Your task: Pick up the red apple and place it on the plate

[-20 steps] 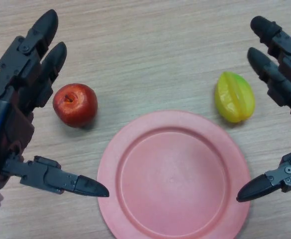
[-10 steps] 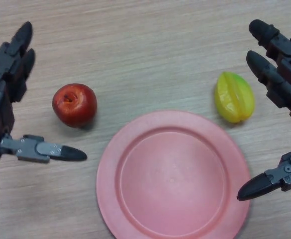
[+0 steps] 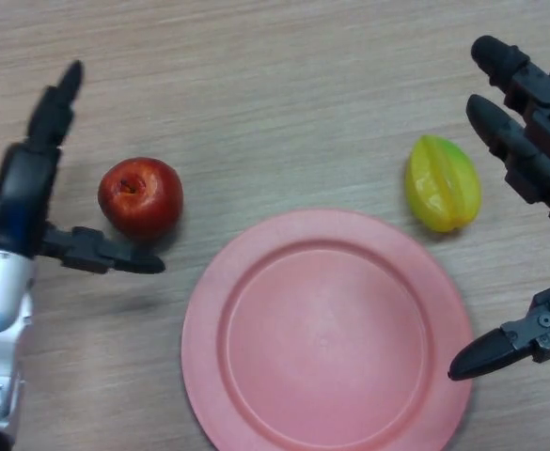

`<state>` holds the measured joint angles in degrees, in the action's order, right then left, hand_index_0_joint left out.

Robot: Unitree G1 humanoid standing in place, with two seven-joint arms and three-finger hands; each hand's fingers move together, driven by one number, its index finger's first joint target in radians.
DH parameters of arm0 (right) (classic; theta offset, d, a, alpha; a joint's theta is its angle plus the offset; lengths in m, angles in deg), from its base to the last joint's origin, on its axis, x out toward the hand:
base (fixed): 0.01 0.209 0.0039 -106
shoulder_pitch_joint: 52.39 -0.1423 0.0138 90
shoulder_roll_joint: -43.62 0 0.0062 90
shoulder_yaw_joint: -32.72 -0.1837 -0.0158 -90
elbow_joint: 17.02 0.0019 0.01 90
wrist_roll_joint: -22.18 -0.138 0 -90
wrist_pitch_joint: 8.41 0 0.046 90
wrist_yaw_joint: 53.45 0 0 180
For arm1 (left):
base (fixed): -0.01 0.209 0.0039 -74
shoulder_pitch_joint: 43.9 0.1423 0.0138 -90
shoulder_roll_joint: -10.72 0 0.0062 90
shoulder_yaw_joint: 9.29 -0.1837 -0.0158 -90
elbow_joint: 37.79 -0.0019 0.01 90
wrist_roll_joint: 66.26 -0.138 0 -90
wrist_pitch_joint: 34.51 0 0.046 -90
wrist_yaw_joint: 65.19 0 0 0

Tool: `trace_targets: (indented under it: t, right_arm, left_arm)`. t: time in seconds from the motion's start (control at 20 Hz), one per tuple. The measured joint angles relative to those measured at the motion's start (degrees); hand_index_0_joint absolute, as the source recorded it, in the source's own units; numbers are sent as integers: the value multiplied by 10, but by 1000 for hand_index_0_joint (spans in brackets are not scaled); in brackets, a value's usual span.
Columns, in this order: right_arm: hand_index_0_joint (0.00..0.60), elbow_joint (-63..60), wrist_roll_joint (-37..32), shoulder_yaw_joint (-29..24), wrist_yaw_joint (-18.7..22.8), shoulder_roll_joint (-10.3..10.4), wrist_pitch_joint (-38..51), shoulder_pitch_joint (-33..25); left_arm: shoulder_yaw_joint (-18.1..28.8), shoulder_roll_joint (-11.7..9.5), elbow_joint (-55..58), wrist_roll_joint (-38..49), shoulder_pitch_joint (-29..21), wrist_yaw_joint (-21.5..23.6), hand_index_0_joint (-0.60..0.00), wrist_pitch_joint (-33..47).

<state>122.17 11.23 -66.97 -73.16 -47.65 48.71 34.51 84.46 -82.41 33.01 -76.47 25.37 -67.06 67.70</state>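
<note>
The red apple (image 3: 141,196) sits on the wooden table (image 3: 275,85), stem dimple facing up, just off the upper-left rim of the pink plate (image 3: 326,331). It rests apart from the plate, with a thin strip of bare wood between them. The plate's lower edge runs out of view at the bottom, so its full round is not visible.

The left hand (image 3: 32,188) stands close beside the apple on its left. Its fingers reach straight up along the apple's far-left side, and its thumb (image 3: 105,256) stretches out flat just below the apple. The hand is spread wide, cupping around the fruit without closing on it; whether the thumb tip actually touches the apple's underside is hard to judge from above. Seen edge-on, the fingers overlap each other, and the silver forearm drops off the lower-left corner.

Across the plate, a yellow-green starfruit (image 3: 442,182) lies near the plate's upper-right rim, not touching it. The right hand (image 3: 538,150) hangs beside the starfruit at the right edge, fingers extended and thumb pointing inward over the plate's right rim, holding nothing. Much of its palm is cut off by the frame.
</note>
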Motion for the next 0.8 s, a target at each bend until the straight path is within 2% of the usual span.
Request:
trace_targets:
  t: [0.05,0.1,0.15,0.2,0.25,0.4,0.5,0.6,0.65,0.7,0.75,0.8]
  right_arm:
    - [0,4,0,-1,0,0,-1,0]
    - [0,6,0,-3,0,0,-1,0]
    - [0,6,-1,-12,0,0,-1,0]
    - [0,6,-1,-20,0,0,-1,0]
    - [0,6,-1,-25,2,-1,-1,-1]
    - [0,6,-5,-26,3,-3,-2,-3]
    - [0,6,-5,-35,3,-5,-4,-5]
    - [200,5,-5,-43,6,-6,-6,-8]
    - [350,5,-5,-42,6,-6,-6,-9]
    - [351,5,-5,-43,6,-6,-6,-9]
    - [201,5,-5,-42,6,-7,-6,-10]
    - [101,5,-5,-43,6,-7,-6,-12]
  left_arm:
    - [-1,3,-6,-2,-3,1,-200,2]
    - [-1,3,-16,-6,-6,3,-300,10]
    - [-3,3,-47,-52,-18,28,-450,29]
    - [-6,1,-76,-92,-28,46,-550,42]
    - [-17,-4,-121,-142,-41,62,-600,63]
    - [-25,-1,-97,-156,-34,55,-600,65]
    - [-24,-1,-44,-156,-12,30,-600,57]
    - [-24,-3,16,-156,5,10,-600,32]
    - [-23,-3,41,-156,10,6,-600,23]
    - [-22,-3,74,-156,21,-1,-600,12]
    - [-22,-2,123,-156,37,-19,-600,8]
    - [-20,3,165,-155,55,-35,-600,2]
